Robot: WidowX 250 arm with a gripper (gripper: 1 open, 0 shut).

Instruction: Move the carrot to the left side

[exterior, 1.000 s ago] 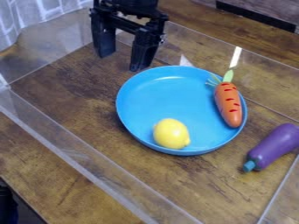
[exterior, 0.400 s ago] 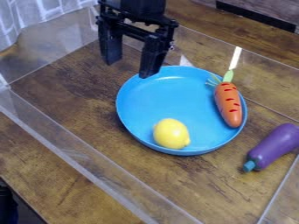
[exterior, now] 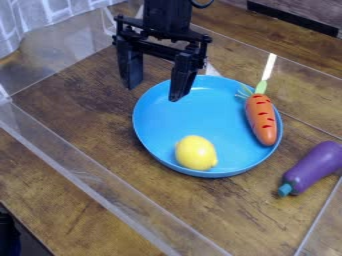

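The orange carrot [exterior: 262, 116] lies along the right rim of the blue plate [exterior: 163, 125], its pale stem pointing up and away. My black gripper [exterior: 156, 80] hangs over the plate's upper left edge, pointing down, open, with nothing between its fingers. It is well to the left of the carrot and apart from it.
A yellow lemon [exterior: 197, 152] sits in the plate near its front. A purple eggplant [exterior: 314, 165] lies on the wooden table to the right of the plate. A clear plastic wall [exterior: 80, 175] runs around the work area.
The gripper has shifted to the right and downward, from beyond the plate's upper left to over its edge, and has rolled a little. It stays open. The carrot has not moved.
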